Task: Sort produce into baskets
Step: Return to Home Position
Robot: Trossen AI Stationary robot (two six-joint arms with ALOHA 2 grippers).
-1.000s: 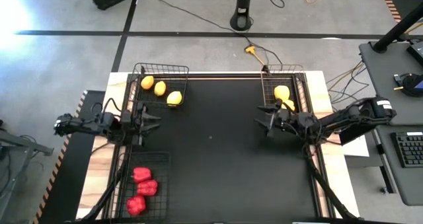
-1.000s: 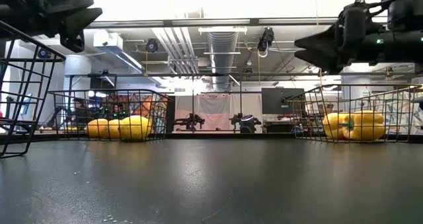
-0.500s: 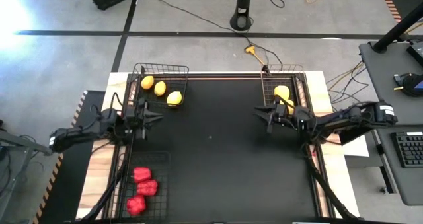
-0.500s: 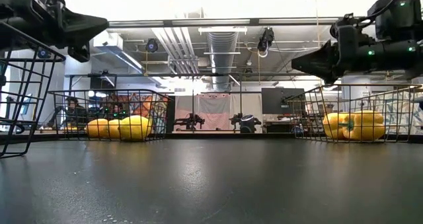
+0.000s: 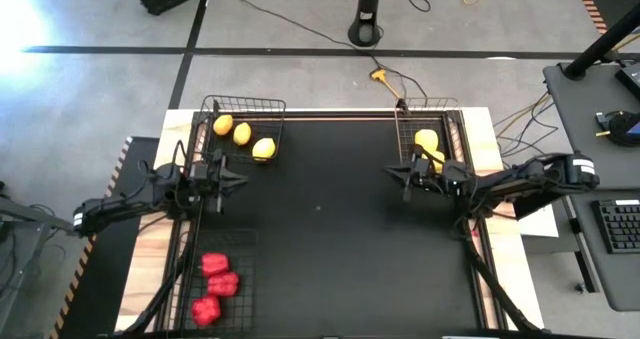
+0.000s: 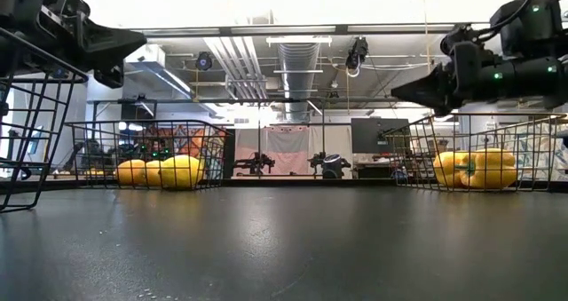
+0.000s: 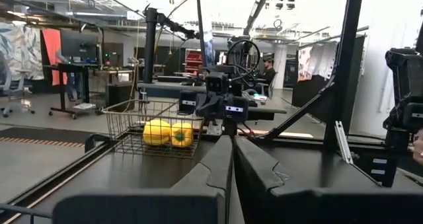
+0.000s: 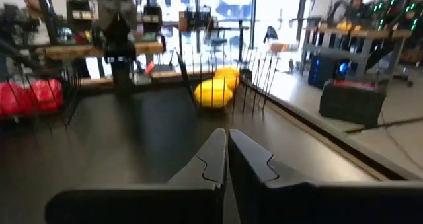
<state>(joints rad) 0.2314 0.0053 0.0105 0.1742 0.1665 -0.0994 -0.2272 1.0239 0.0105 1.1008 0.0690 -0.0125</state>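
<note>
Near-left basket [image 5: 240,234]: red peppers [image 5: 215,284], seen from above, not in low view.
Left gripper [image 7: 232,141]: fingers pressed together, wrist view.
Right gripper [image 8: 227,135]: likewise pressed together.

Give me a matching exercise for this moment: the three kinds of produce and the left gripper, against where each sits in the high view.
1. lemons
2. yellow peppers
3. red peppers
4. left gripper

A. bottom-left basket
B. raised, between the two left baskets
C. top-right basket
D. top-left basket

Pairs: 1-D, 2-C, 3-A, 4-B.
</note>
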